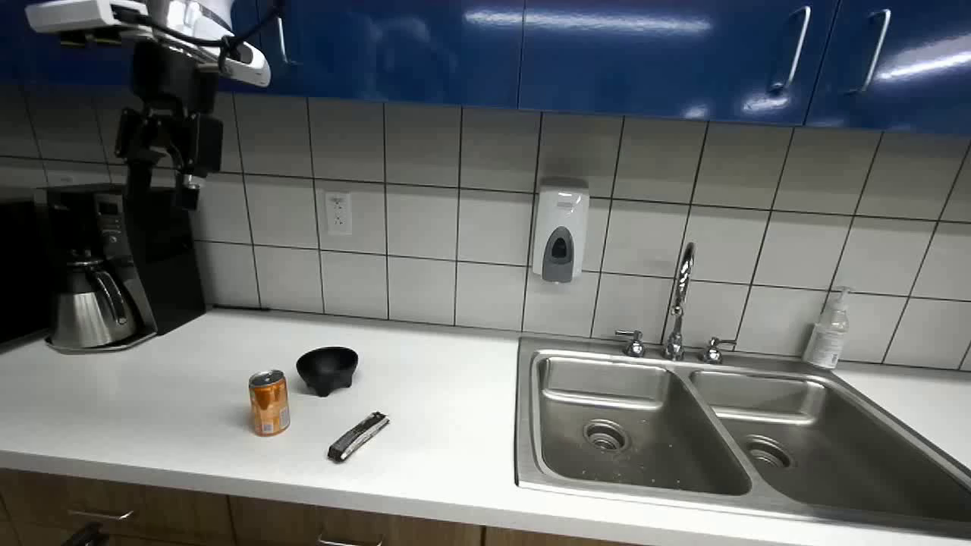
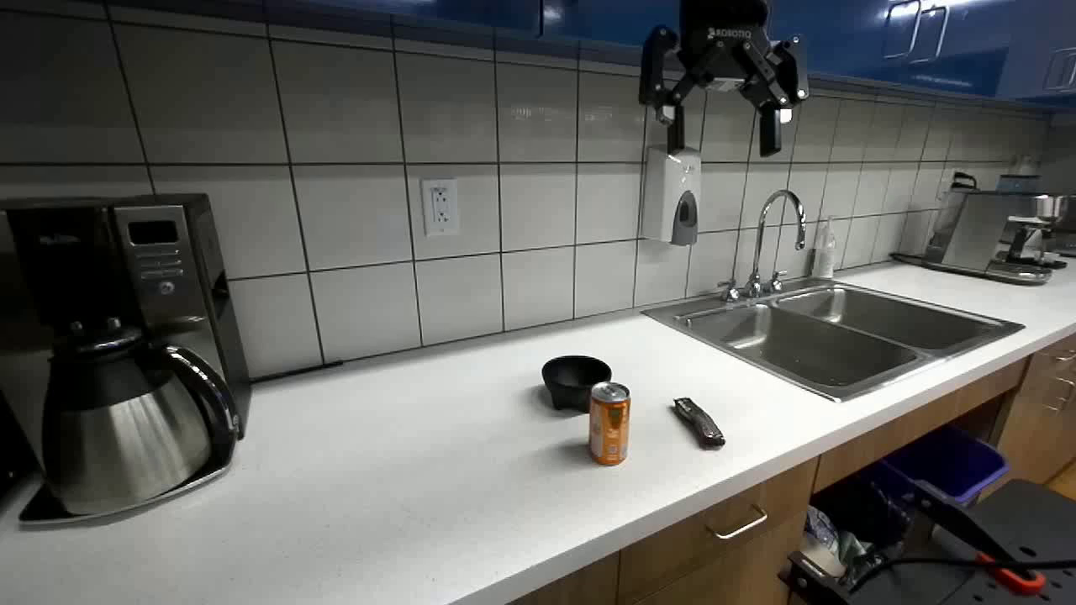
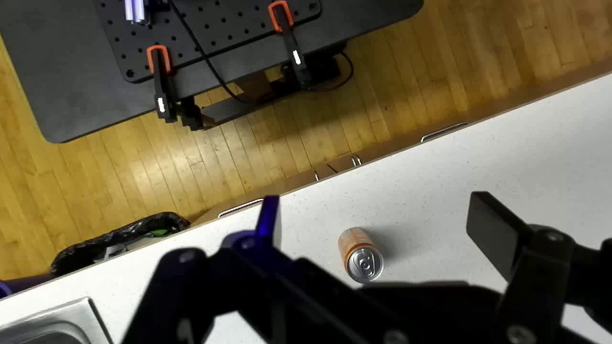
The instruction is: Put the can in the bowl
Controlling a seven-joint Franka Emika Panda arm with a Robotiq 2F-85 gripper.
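The can (image 1: 269, 403), orange with a silvery top, stands upright on the white counter in both exterior views (image 2: 609, 426). The wrist view (image 3: 362, 255) shows it from above, between the finger lines but far below them. The black bowl (image 1: 328, 371) stands close to the can, nearer the tiled wall; it also shows in an exterior view (image 2: 575, 385), partly behind the can. The bowl does not show in the wrist view, where the gripper body covers the lower part. My gripper (image 1: 162, 191) is high above the counter, fingers wide apart with nothing between them (image 2: 723, 139) (image 3: 377, 215).
A slim dark wrapped stick-like object (image 1: 359, 437) lies on the counter near the can and bowl. A coffee maker (image 2: 126, 403) stands at one end. A steel double sink (image 1: 528, 425) with faucet (image 1: 679, 303) is at the other. A soap dispenser (image 1: 561, 231) hangs on the wall.
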